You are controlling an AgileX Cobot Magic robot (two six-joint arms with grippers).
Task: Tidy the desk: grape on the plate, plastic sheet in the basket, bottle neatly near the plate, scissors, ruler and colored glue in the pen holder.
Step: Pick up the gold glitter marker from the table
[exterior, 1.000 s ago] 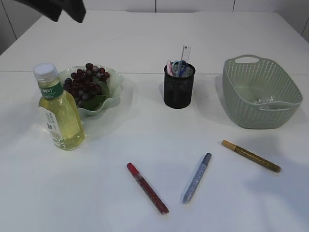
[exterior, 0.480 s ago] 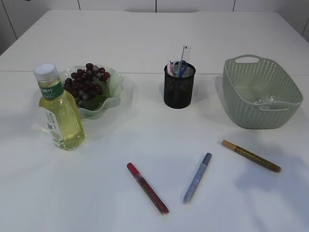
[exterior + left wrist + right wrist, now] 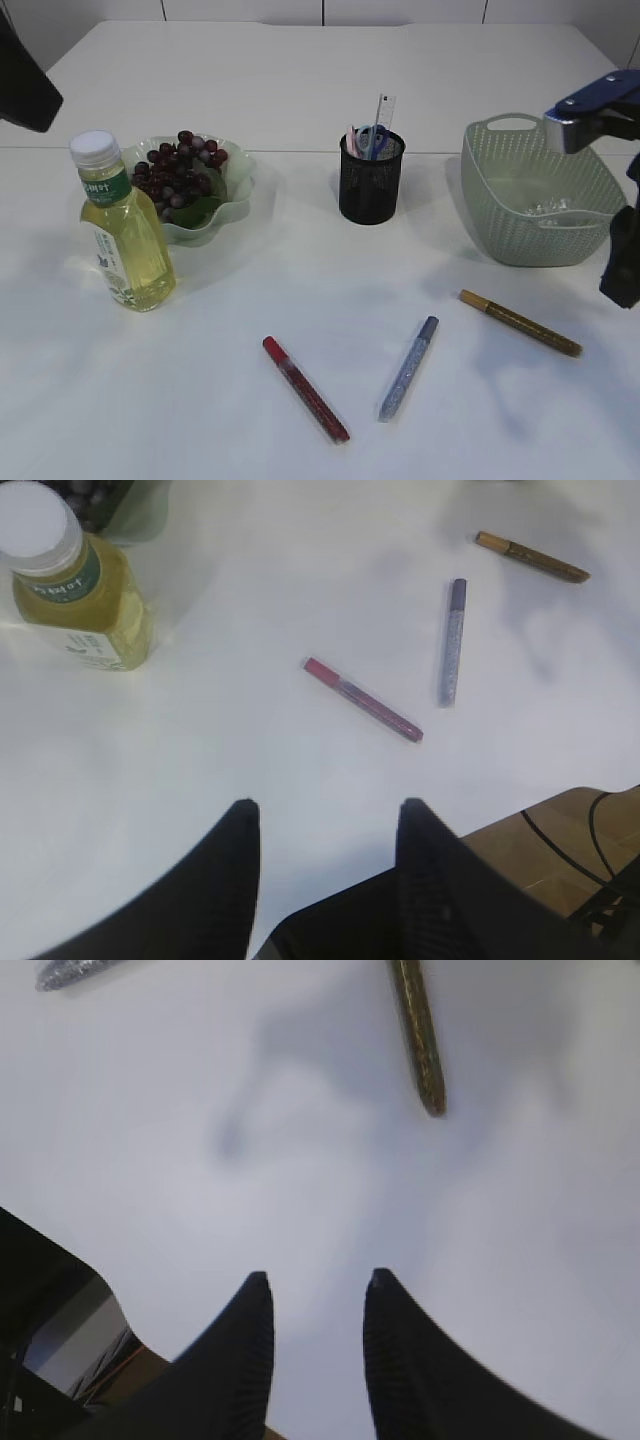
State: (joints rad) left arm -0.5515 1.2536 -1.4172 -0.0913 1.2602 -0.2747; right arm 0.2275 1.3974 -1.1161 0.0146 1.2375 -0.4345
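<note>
Three colored glue pens lie on the white table: red point(image 3: 305, 388), silver-blue point(image 3: 408, 367) and gold point(image 3: 520, 322). A bottle point(image 3: 122, 230) of yellow drink stands upright beside the green plate point(image 3: 238, 200), and the grape bunch point(image 3: 180, 170) is on that plate. In the black mesh pen holder point(image 3: 370, 185) stand the scissors point(image 3: 372, 140) and the ruler point(image 3: 383, 108). The plastic sheet point(image 3: 545, 208) lies in the green basket point(image 3: 540, 240). My left gripper point(image 3: 325, 805) hovers open and empty, short of the red glue point(image 3: 362, 698). My right gripper point(image 3: 315, 1277) is open and empty, above the table beside the gold glue point(image 3: 418, 1035).
The right arm point(image 3: 600, 100) hangs at the right edge over the basket's side. A dark part of the left arm point(image 3: 22, 85) shows at the far left. The table's near edge and a wooden floor point(image 3: 560, 830) appear in the left wrist view.
The right arm has come into view at the right edge. The left arm's dark part left the top and now shows at the left edge. No object has moved.
</note>
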